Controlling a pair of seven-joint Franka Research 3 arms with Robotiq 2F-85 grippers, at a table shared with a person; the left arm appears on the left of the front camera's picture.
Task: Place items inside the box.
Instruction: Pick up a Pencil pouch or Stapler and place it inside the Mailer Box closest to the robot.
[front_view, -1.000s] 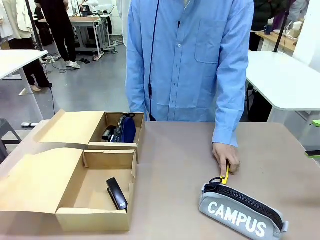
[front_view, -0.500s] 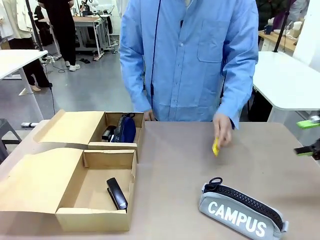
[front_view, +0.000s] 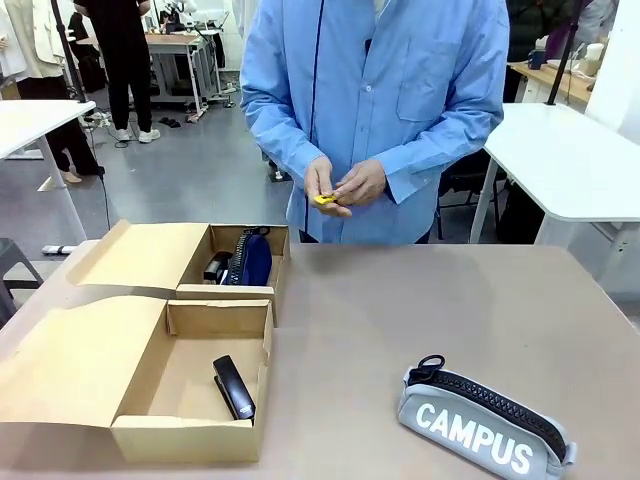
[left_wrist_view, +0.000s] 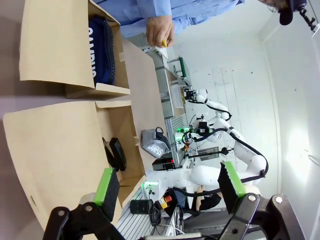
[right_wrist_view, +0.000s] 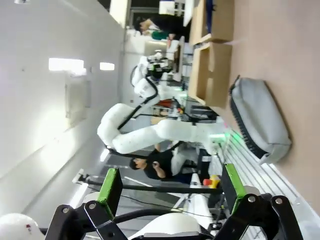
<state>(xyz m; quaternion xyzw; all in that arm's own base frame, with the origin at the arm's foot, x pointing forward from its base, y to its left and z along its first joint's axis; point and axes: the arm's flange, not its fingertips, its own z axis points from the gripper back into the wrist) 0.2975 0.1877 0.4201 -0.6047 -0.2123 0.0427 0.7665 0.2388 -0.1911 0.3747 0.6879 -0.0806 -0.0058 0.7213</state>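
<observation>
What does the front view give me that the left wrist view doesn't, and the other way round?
Front: both the person's hands together on the yellow utility knife at waist height. Left wrist: the left claw, open and empty. Both: the knife itself, navy pouch in the far box, black stapler in the near box, grey pouch lying on the table outside them.

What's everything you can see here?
table: 1, brown, under everything
near box: 1, cardboard, table's left
far box: 1, cardboard, behind it
near stapler: 1, black, in near box
far stapler: 1, black, in far box
navy pouch: 1, navy, in far box
grey pouch: 1, grey, table's right front
knife: 1, yellow, in person's hands
hands: 2, holding knife
left gripper: 1, black, green pads, jaws open
right gripper: 1, same, jaws open
</observation>
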